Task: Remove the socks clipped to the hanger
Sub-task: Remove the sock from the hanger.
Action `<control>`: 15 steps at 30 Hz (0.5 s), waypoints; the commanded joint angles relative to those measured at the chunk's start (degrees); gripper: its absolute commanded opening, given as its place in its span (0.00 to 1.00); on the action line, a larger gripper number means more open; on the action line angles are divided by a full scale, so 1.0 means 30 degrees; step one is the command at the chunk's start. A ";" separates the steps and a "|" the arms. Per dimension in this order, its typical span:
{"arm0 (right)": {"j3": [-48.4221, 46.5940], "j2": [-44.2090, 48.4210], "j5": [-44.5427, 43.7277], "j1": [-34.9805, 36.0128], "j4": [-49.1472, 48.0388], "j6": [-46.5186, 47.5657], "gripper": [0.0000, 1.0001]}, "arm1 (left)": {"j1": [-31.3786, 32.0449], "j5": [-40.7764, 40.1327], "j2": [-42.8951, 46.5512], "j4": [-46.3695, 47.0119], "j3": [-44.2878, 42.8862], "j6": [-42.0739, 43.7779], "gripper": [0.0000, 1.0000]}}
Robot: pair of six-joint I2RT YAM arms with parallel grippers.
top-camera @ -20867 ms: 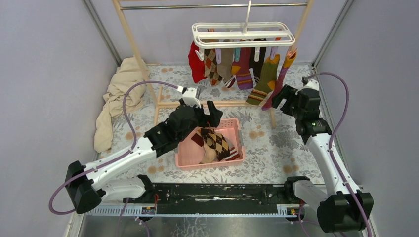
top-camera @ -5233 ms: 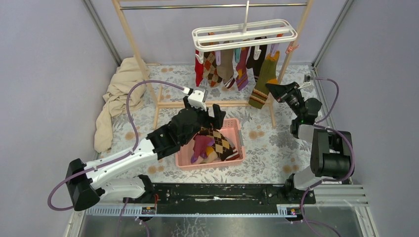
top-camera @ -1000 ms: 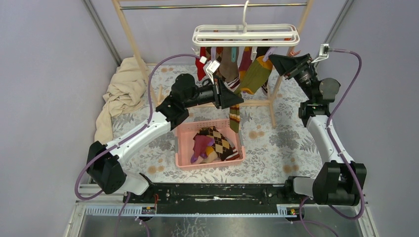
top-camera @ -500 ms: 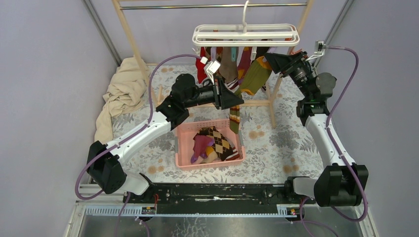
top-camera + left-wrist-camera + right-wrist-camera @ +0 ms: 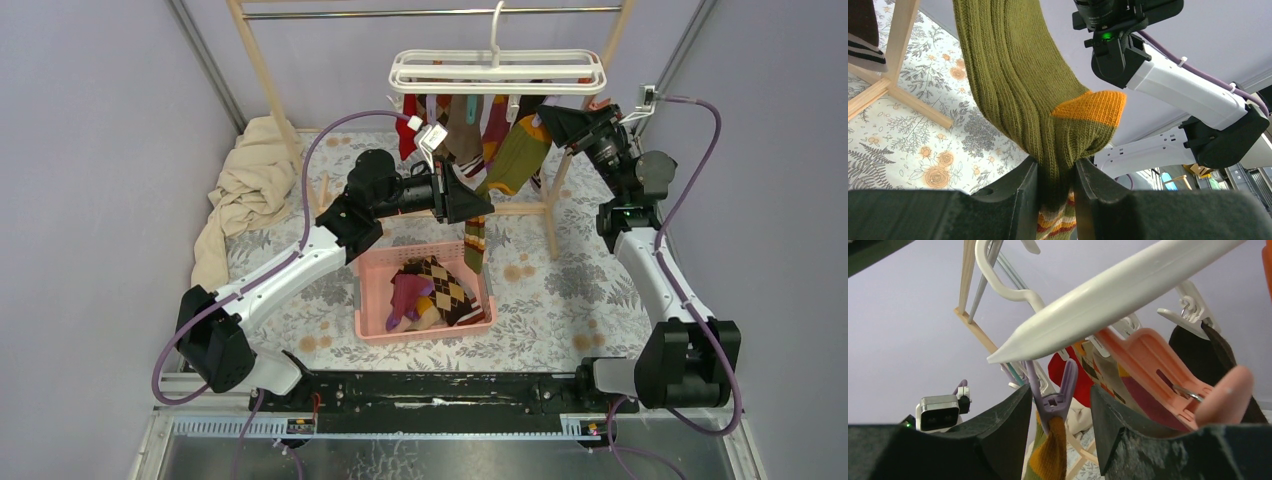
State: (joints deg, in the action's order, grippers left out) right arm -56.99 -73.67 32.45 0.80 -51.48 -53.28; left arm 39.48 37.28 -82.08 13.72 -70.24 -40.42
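The white hanger (image 5: 497,72) hangs by its hook from the rack's metal rail, with several socks (image 5: 465,125) clipped under it. An olive sock (image 5: 515,155) with an orange heel (image 5: 1088,105) stretches diagonally from its purple clip (image 5: 1053,402) down to my left gripper (image 5: 480,208). That gripper (image 5: 1055,172) is shut on the sock's leg, and the striped cuff (image 5: 475,245) dangles below it. My right gripper (image 5: 545,112) is raised to the hanger's right end. Its fingers (image 5: 1060,390) straddle the purple clip, open, with a gap on the right side.
A pink basket (image 5: 365,300) holding several socks sits on the floral table below the hanger. A beige cloth (image 5: 240,190) is heaped at the left by the wooden rack post (image 5: 265,70). An empty peach clip (image 5: 1168,375) hangs beside my right finger.
My right gripper has moved up onto the purple clip and its jaws have narrowed a little. The left arm now holds the olive sock.
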 commanded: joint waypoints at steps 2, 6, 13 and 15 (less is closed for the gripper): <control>0.0028 -0.0561 0.0361 -0.0544 -0.3594 -0.1798 0.53 | 0.0081 0.0624 0.0101 0.0676 0.0030 -0.0002 0.34; 0.0099 -0.0646 0.0347 -0.0815 -0.4127 -0.2176 0.53 | 0.0081 0.0696 -0.0027 0.0643 0.0005 0.0027 0.34; 0.0109 -0.0595 0.0343 -0.0903 -0.4310 -0.2281 0.55 | 0.0079 0.0732 -0.0250 0.0643 -0.0035 0.0057 0.34; 0.0045 -0.0659 0.0405 -0.0910 -0.4310 -0.2309 0.55 | 0.0081 0.0757 -0.0289 0.0669 -0.0025 0.0057 0.34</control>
State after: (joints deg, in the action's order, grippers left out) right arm -56.01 -76.23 32.64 -1.63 -59.96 -59.59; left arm 39.48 38.20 -82.28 13.69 -70.24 -40.40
